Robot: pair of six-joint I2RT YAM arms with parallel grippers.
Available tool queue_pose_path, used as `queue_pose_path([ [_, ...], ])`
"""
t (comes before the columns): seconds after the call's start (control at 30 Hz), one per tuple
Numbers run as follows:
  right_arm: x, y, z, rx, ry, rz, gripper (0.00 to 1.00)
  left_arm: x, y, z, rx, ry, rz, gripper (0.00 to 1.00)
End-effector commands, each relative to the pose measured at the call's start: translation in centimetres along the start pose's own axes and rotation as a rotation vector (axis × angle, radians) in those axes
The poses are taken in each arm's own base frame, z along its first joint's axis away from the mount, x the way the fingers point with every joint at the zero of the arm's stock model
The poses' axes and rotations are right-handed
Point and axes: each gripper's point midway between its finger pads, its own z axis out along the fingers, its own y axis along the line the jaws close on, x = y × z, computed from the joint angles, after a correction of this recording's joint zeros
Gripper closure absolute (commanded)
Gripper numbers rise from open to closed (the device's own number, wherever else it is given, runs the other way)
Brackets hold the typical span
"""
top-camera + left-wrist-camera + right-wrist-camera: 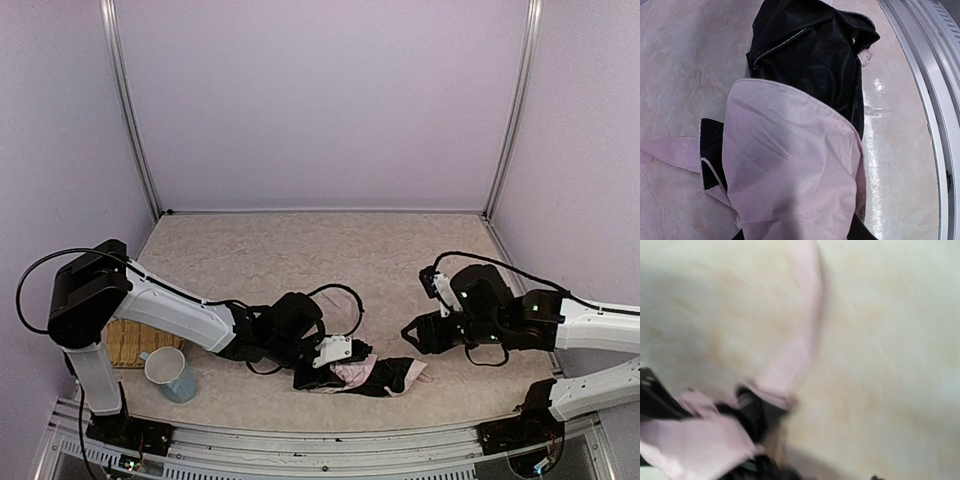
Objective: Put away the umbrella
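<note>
Item: the umbrella (365, 376), folding type, pale pink outside with black lining, collapsed but not rolled. Location: crumpled on the table (300, 250) close to its near edge, between the two arms. Condition: fabric loose and bunched, pink panels folded over black ones. A narrow pink strap (800, 340) lies flat across the surface, unfastened. Shaft and handle are not visible, presumably under the cloth. Left gripper (343, 354): set at the left end of the bundle, touching it. In the left wrist view a pink fold fills the foreground right up to the lens, which suggests the cloth was pinched or pinned there to steady the bundle. The fingers are partly open, but whether they are moving cannot be told. Right gripper (412, 336): hangs just beside the right end of the bundle, apparently apart from it. Its wrist view is blurred, but it is partly open; whether it is moving cannot be told either. Judged purpose: one arm tends the bundle while the other is placed to gather stray fabric or reach the strap. Other contents: a pale mug (170, 373) just beside a woven mat (125, 342) at the left, both well apart from the umbrella, and a metal rail (920, 100) along the near edge.
</note>
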Motion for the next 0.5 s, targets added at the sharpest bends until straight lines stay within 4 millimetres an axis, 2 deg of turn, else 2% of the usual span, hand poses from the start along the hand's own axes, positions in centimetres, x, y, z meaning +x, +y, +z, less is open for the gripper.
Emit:
queue_pose_path([
  [0.0,5.1,-2.6,-0.4,0.150,0.195,0.285,0.41,9.8,-2.1,1.2,0.049,0.314,-0.112,0.60],
  [0.1,6.8,-2.7,0.6,0.159,0.252,0.298,0.36,9.8,-2.2,1.2,0.049,0.313,-0.111,0.59],
  [0.17,6.9,-1.2,1.7,0.078,0.266,0.287,0.37,9.9,-2.2,1.2,0.049,0.313,-0.111,0.59],
  [0.23,6.7,0.0,2.6,0.023,0.270,0.282,0.51,9.8,-2.2,1.2,0.047,0.309,-0.108,0.59],
  [0.37,7.3,1.1,3.4,0.037,0.319,0.250,0.88,9.8,-2.2,1.1,0.043,0.303,-0.104,0.59],
  [0.43,7.5,2.1,3.5,0.026,0.345,0.231,0.98,9.8,-2.2,1.1,0.042,0.298,-0.102,0.59],
  [0.47,7.6,2.7,3.6,0.012,0.354,0.226,1.00,9.9,-2.2,1.1,0.041,0.296,-0.101,0.59],
])
